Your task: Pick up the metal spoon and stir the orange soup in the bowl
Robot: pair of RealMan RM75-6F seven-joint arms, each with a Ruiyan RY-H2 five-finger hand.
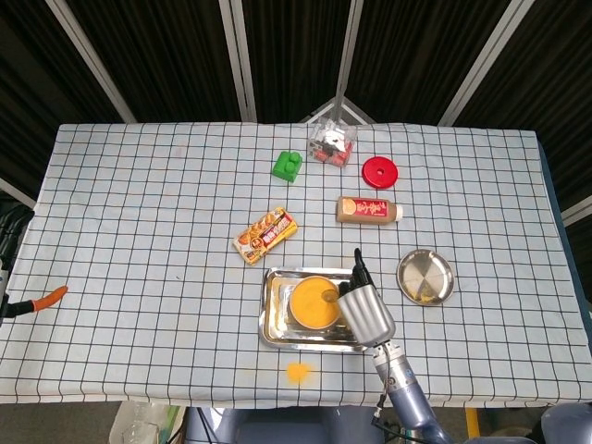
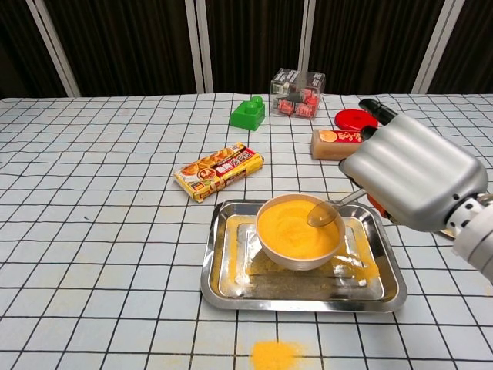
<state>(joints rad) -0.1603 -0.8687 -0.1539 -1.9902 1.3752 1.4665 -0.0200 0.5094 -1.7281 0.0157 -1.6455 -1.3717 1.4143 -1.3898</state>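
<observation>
One bowl (image 2: 299,231) of orange soup (image 2: 295,228) sits in one steel tray (image 2: 300,289) near the table's front edge. One metal spoon (image 2: 323,213) hovers just over the soup at the bowl's right side, its handle clamped in the right hand (image 2: 412,181), fingers curled around it.

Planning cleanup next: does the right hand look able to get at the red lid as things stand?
Probably not yet: the right hand holds the metal spoon. The red lid lies uncovered beyond it.
</observation>
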